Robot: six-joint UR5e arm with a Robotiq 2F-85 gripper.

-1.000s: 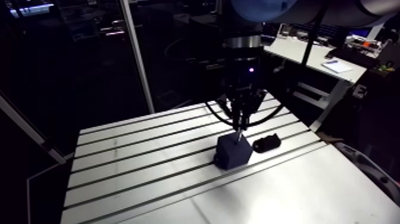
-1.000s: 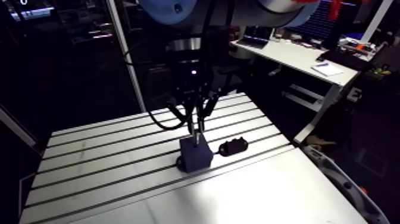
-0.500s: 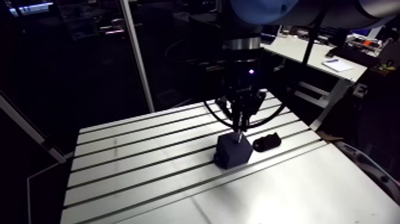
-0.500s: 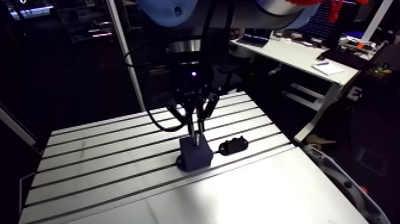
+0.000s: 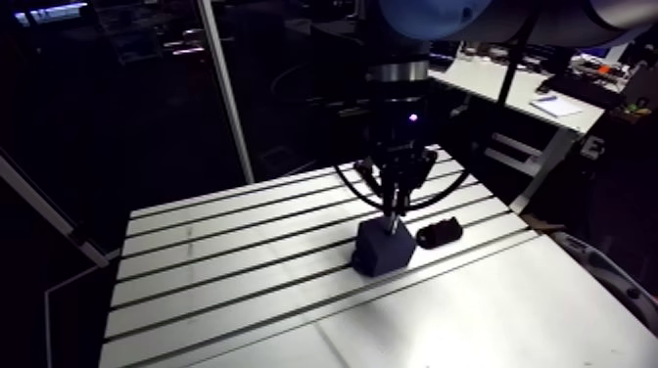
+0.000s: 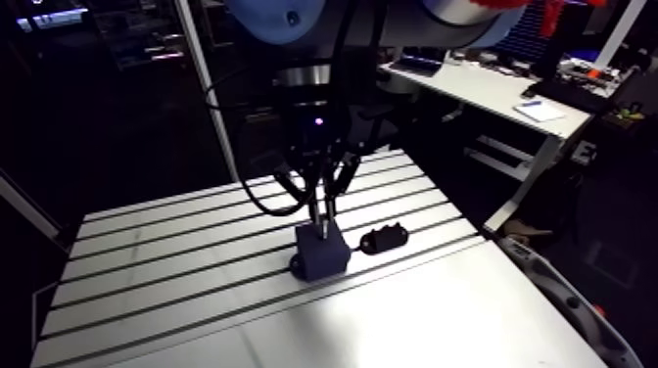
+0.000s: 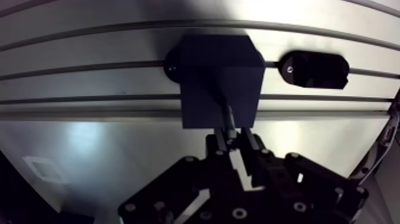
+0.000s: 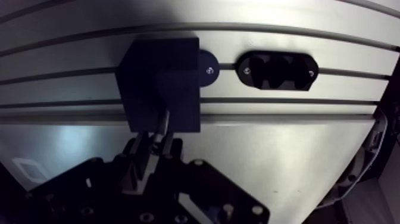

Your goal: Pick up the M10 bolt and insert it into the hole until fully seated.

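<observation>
Two fingers of the gripper [image 7: 233,138] clamp the M10 bolt [image 7: 228,117] upright over the dark block [image 7: 217,65]. A black holder [image 7: 314,70] lies beside it.

Slotted aluminium table [image 5: 490,313]: dark block [image 5: 382,250] mid-table, black bracket [image 5: 439,233] just beside.

Slotted aluminium table [image 5: 225,279], seemingly dim surroundings

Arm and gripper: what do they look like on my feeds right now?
The arm is a grey tube with a light-blue joint cap and a silver ring above a dark wrist bearing a small violet light. The gripper is black: two slim fingers on a linkage dotted with round pin heads.
</observation>
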